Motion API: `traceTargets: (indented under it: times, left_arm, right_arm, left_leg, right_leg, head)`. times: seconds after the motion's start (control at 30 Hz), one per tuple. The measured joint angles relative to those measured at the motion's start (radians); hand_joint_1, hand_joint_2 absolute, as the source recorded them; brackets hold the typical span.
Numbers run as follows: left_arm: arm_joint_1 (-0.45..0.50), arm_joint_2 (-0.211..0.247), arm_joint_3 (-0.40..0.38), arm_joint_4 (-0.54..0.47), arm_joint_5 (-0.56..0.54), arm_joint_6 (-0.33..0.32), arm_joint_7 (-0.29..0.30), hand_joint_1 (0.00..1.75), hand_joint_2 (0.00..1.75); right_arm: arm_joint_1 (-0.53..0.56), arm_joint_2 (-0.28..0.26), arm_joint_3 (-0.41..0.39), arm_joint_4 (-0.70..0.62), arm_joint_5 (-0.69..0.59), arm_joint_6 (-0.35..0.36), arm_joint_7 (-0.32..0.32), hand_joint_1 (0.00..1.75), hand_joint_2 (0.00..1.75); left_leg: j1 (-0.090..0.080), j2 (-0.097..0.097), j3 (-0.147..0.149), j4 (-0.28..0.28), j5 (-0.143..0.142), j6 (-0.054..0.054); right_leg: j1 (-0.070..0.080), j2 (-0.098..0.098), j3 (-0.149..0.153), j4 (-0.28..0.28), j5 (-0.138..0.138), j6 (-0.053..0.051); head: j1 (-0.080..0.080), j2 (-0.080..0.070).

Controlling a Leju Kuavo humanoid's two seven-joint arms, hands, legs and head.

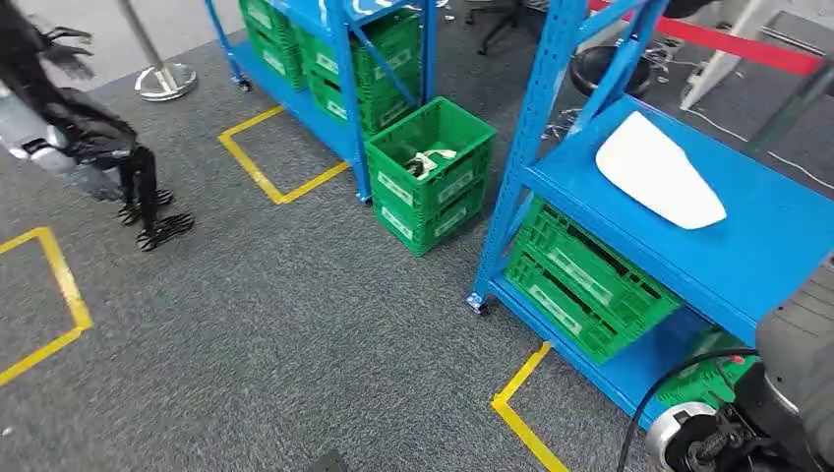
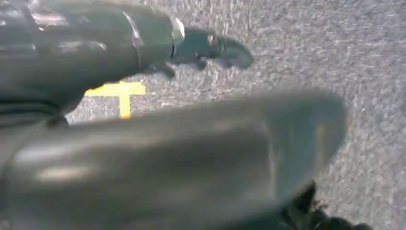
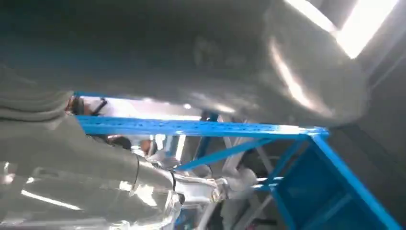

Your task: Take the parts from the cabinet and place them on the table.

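A large white curved part [image 1: 657, 169] lies on the upper blue shelf of the right-hand rack [image 1: 777, 246]. A green crate [image 1: 462, 133] on the floor between the racks holds small pale parts [image 1: 430, 162]. My left hand [image 1: 152, 211] hangs over the carpet, well away from both; in the left wrist view the left hand [image 2: 201, 48] has its fingers stretched out and holds nothing. My right arm [image 1: 802, 344] comes in at the bottom right beside the rack. In the right wrist view the right hand [image 3: 158, 182] sits below a blue shelf beam [image 3: 191, 127], fingers extended and empty.
Green crates [image 1: 580, 280] fill the right rack's lower shelf. A second blue rack [image 1: 339, 59] with more green crates stands behind. Yellow tape squares [image 1: 261, 167] mark the grey carpet. A stanchion base [image 1: 165, 81] and a red barrier belt [image 1: 728, 44] lie at the back.
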Motion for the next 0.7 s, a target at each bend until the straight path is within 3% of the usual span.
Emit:
traceTargets:
  times: [0.07, 0.1, 0.13, 0.17, 0.2, 0.23, 0.27, 0.3, 0.37, 0.4, 0.43, 0.47, 0.57, 0.6, 0.63, 0.67, 0.7]
  left_arm:
    - [0.004, -0.001, 0.000, 0.000, 0.000, 0.000, 0.000, 0.00, 0.00]
    - [0.003, 0.002, 0.000, 0.001, 0.001, 0.001, 0.000, 0.00, 0.00]
    - [0.004, 0.000, 0.000, 0.000, 0.001, 0.001, -0.001, 0.00, 0.00]
    - [0.005, 0.000, -0.001, 0.000, 0.001, 0.001, -0.001, 0.00, 0.00]
    - [0.009, 0.000, -0.001, 0.000, 0.002, 0.001, 0.000, 0.00, 0.00]
    - [0.012, 0.002, -0.001, 0.000, 0.002, 0.001, 0.000, 0.00, 0.00]
    - [0.014, 0.002, -0.001, 0.000, 0.002, 0.001, 0.000, 0.00, 0.00]
    - [0.014, 0.002, -0.001, 0.000, 0.002, 0.001, 0.000, 0.00, 0.00]
    - [0.010, 0.000, -0.001, 0.000, 0.002, 0.001, 0.000, 0.00, 0.00]
    - [0.009, -0.001, -0.001, 0.000, 0.002, 0.001, 0.000, 0.00, 0.00]
    - [0.008, -0.002, -0.001, 0.000, 0.002, 0.001, -0.001, 0.00, 0.00]
    - [0.008, -0.002, -0.001, 0.000, 0.002, 0.001, 0.000, 0.00, 0.00]
    - [0.006, -0.005, -0.001, 0.000, 0.003, 0.001, -0.001, 0.00, 0.00]
    - [0.003, -0.005, -0.001, 0.000, 0.002, 0.001, -0.001, 0.00, 0.00]
    - [0.001, -0.005, -0.001, 0.000, 0.002, 0.001, -0.001, 0.00, 0.00]
    - [0.002, -0.005, -0.001, 0.000, 0.003, 0.001, -0.001, 0.00, 0.00]
    - [0.006, -0.005, -0.001, 0.000, 0.003, 0.001, -0.001, 0.00, 0.00]
  right_arm:
    - [-0.001, -0.003, 0.000, -0.001, 0.000, 0.000, 0.000, 0.00, 0.00]
    - [-0.001, -0.003, 0.000, -0.002, 0.000, 0.000, -0.001, 0.00, 0.00]
    - [-0.008, -0.005, 0.000, -0.001, 0.000, 0.000, -0.001, 0.00, 0.00]
    - [-0.008, -0.005, 0.002, 0.000, 0.000, 0.000, -0.001, 0.00, 0.00]
    - [-0.005, -0.005, 0.003, 0.001, 0.000, 0.000, -0.001, 0.00, 0.00]
    - [-0.004, -0.005, 0.003, 0.002, 0.000, 0.000, -0.001, 0.00, 0.00]
    - [-0.003, -0.005, 0.005, 0.004, 0.000, 0.000, -0.001, 0.00, 0.00]
    - [-0.003, -0.005, 0.005, 0.005, 0.000, 0.000, -0.001, 0.00, 0.00]
    - [-0.004, -0.005, 0.008, 0.005, 0.000, 0.000, -0.001, 0.00, 0.00]
    - [-0.004, -0.005, 0.008, 0.005, 0.000, 0.000, -0.001, 0.00, 0.00]
    - [-0.005, -0.006, 0.008, 0.005, 0.000, 0.000, -0.001, 0.00, 0.00]
    - [-0.008, -0.006, 0.008, 0.005, 0.000, 0.000, -0.001, 0.00, 0.00]
    - [-0.004, -0.007, 0.008, 0.004, 0.000, 0.000, -0.001, 0.00, 0.00]
    - [-0.003, -0.007, 0.008, 0.003, 0.000, 0.000, -0.001, 0.00, 0.00]
    - [-0.008, -0.007, 0.009, 0.002, 0.001, 0.000, -0.002, 0.00, 0.00]
    - [-0.008, -0.008, 0.010, 0.002, 0.000, 0.000, -0.001, 0.00, 0.00]
    - [-0.005, -0.008, 0.010, 0.003, 0.000, 0.000, -0.001, 0.00, 0.00]
  left_leg:
    - [0.005, 0.033, 0.011, -0.014, 0.000, 0.011]
    - [0.005, 0.050, 0.019, -0.019, 0.000, 0.014]
    - [0.003, 0.070, 0.024, -0.020, -0.004, 0.021]
    - [0.000, 0.091, 0.028, -0.020, -0.008, 0.027]
    - [-0.002, 0.112, 0.031, -0.020, -0.014, 0.029]
    - [-0.003, 0.131, 0.035, -0.020, -0.018, 0.028]
    - [-0.003, 0.148, 0.041, -0.020, -0.024, 0.027]
    - [-0.003, 0.164, 0.048, -0.020, -0.030, 0.025]
    - [-0.003, 0.188, 0.068, -0.020, -0.042, 0.020]
    - [-0.004, 0.196, 0.075, -0.021, -0.048, 0.017]
    - [-0.009, 0.206, 0.075, -0.021, -0.052, 0.011]
    - [-0.010, 0.212, 0.074, -0.020, -0.054, 0.006]
    - [-0.011, 0.238, 0.090, -0.029, -0.059, -0.008]
    - [-0.005, 0.166, 0.089, -0.021, -0.073, -0.015]
    - [-0.002, 0.098, 0.070, 0.019, -0.098, -0.015]
    - [-0.002, 0.087, 0.031, 0.093, -0.132, -0.015]
    - [-0.002, 0.089, -0.018, 0.178, -0.165, -0.017]
  right_leg:
    - [0.001, 0.027, 0.000, -0.004, -0.001, 0.011]
    - [0.005, -0.023, -0.005, 0.012, -0.014, 0.015]
    - [0.006, -0.072, -0.031, 0.064, -0.044, 0.020]
    - [0.003, -0.096, -0.070, 0.142, -0.080, 0.026]
    - [0.002, -0.106, -0.114, 0.223, -0.112, 0.030]
    - [0.002, -0.111, -0.146, 0.281, -0.127, 0.033]
    - [0.002, -0.114, -0.155, 0.297, -0.119, 0.035]
    - [0.002, -0.116, -0.143, 0.269, -0.086, 0.034]
    - [0.003, -0.133, -0.064, 0.107, 0.015, 0.026]
    - [0.008, -0.166, -0.027, 0.028, 0.041, 0.018]
    - [0.023, -0.192, -0.013, 0.019, 0.022, 0.012]
    - [0.023, -0.187, -0.010, 0.000, 0.016, 0.003]
    - [0.021, -0.156, -0.009, -0.006, 0.016, -0.010]
    - [0.014, -0.152, 0.002, -0.016, 0.020, -0.014]
    - [0.011, -0.146, 0.006, -0.019, 0.019, -0.021]
    - [0.010, -0.138, 0.006, -0.019, 0.019, -0.024]
    - [0.011, -0.128, 0.006, -0.018, 0.017, -0.026]
  head:
    - [-0.001, 0.000]
    - [0.000, 0.000]
    - [0.011, 0.000]
    - [0.011, 0.000]
    - [0.012, 0.000]
    - [0.012, 0.000]
    - [0.013, 0.000]
    - [0.013, 0.000]
    - [0.014, 0.000]
    - [0.016, 0.000]
    - [0.015, 0.000]
    - [0.017, 0.000]
    - [0.013, 0.000]
    - [0.011, 0.000]
    - [0.009, 0.000]
    - [0.003, 0.000]
    - [0.001, 0.000]
